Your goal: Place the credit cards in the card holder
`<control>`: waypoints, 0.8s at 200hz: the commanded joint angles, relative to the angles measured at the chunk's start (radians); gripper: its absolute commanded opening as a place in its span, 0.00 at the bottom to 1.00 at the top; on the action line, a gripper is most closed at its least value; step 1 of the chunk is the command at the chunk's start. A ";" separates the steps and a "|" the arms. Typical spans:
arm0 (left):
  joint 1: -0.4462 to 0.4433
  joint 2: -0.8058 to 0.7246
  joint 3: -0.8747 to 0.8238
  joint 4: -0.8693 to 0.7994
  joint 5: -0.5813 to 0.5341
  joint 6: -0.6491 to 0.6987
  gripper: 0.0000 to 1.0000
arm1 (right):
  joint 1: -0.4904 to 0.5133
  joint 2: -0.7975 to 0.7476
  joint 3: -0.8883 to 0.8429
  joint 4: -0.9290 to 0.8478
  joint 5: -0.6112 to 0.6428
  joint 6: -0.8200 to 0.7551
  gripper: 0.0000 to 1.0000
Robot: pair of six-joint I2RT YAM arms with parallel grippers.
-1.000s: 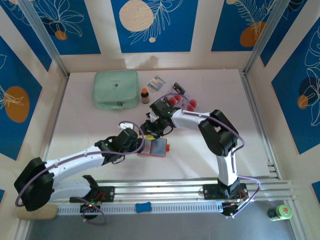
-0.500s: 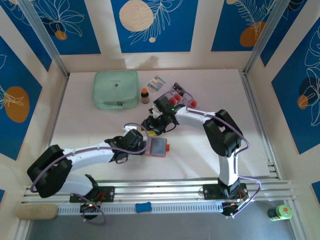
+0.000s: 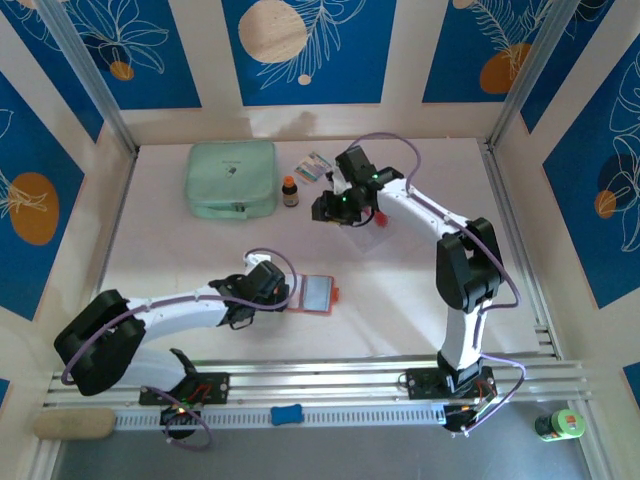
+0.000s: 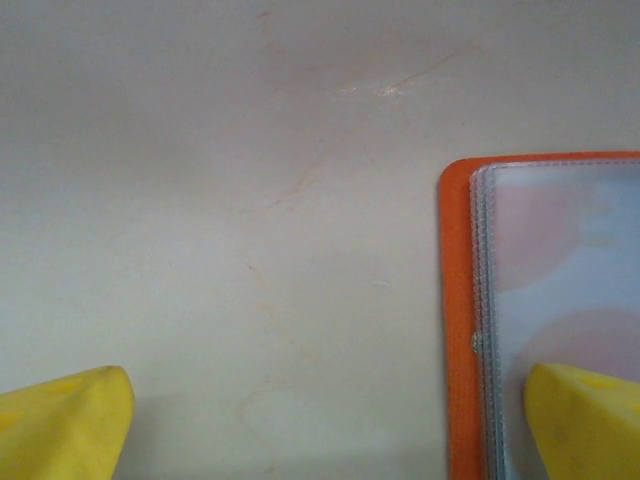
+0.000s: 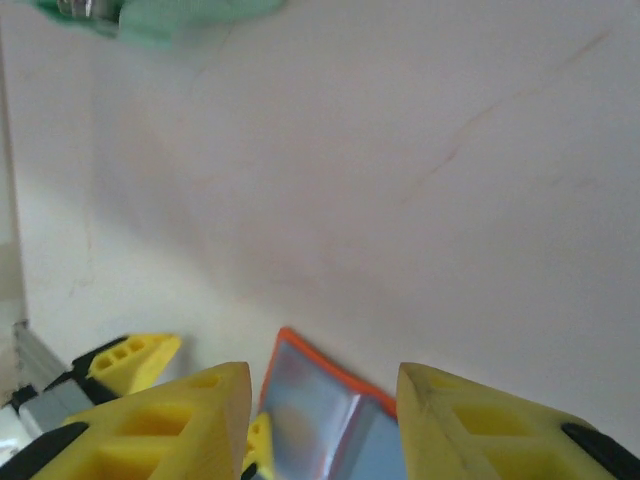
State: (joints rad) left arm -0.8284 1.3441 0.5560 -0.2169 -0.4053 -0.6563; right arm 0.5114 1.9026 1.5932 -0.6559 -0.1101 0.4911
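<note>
We see smooth white table (image 3: 180, 250), blue leaf-print walls (image 3: 310, 50). Left gripper (image 4: 325, 430) spread wide, glossy orange card holder (image 4: 455, 320) at 3 o'clock; right gripper (image 5: 322, 380) half-spread, both empty.

Over the last second I pulled the right gripper (image 3: 326, 209) away from the card holder (image 3: 318, 293), where it had hovered at the far edge. It now sits well apart from the holder at the far side of the table, just beside the small brown bottle (image 3: 290, 190), and its arm covers most of the red pieces that showed 1 second ago. With it gone, the holder's far edge is clear. On the left arm, the big dark joint (image 3: 100, 335) swung inward from the near-left corner.
</note>
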 commanded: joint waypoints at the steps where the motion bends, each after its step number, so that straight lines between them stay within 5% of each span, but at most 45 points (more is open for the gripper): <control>1: 0.010 -0.003 -0.014 -0.008 -0.024 -0.019 1.00 | -0.007 0.069 0.098 -0.147 0.155 -0.136 0.39; 97: 0.010 -0.023 -0.022 -0.009 -0.011 -0.035 1.00 | 0.004 0.338 0.444 -0.292 0.478 -0.306 0.34; 160: 0.010 -0.032 -0.019 -0.014 -0.007 -0.037 1.00 | 0.007 0.439 0.547 -0.321 0.527 -0.348 0.33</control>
State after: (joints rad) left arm -0.8272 1.3331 0.5426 -0.2169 -0.4049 -0.6800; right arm 0.5106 2.3085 2.0907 -0.9379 0.3843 0.1734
